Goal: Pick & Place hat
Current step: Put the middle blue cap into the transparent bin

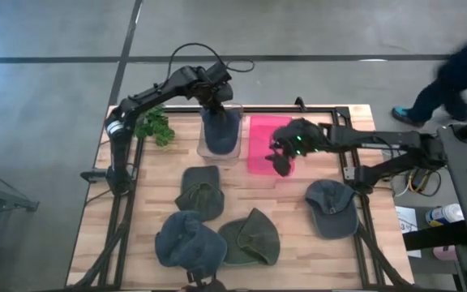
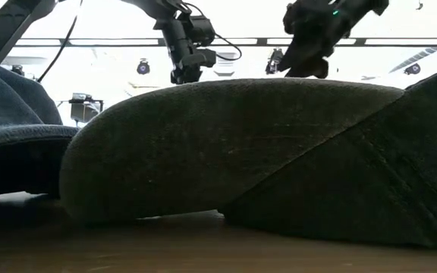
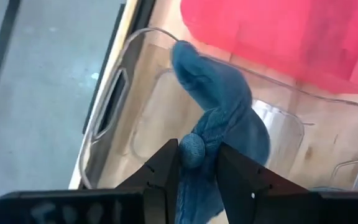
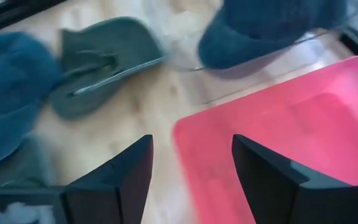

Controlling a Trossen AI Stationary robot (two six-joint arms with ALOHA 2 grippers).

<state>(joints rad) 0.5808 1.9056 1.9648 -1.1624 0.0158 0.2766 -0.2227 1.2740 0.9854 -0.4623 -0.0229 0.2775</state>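
My left gripper (image 1: 217, 101) is over the clear bin (image 1: 203, 148) at the table's far side, shut on a blue hat (image 3: 219, 93). That hat hangs down into the bin (image 3: 107, 112). My right gripper (image 4: 191, 168) is open and touches nothing, above the near edge of the pink tray (image 1: 262, 134), which lies just right of the bin. On the table lie a green hat (image 1: 199, 193), a blue hat (image 1: 186, 242), another green hat (image 1: 250, 239) and a grey-blue cap (image 1: 331, 207). In the low view a green hat (image 2: 234, 144) fills the foreground. My left gripper pinches a bunched fold of the blue hat (image 3: 194, 149) between its two fingers, coming from above and pointing down. The hat hangs below the fingers inside the clear bin; whether its lower part rests on the bin's floor cannot be told.
A green plant (image 1: 154, 126) sits at the table's far left corner, beside the bin. A person (image 1: 452, 73) stands beyond the table's far right corner. Bare wood shows between the tray and the hats in the near half.
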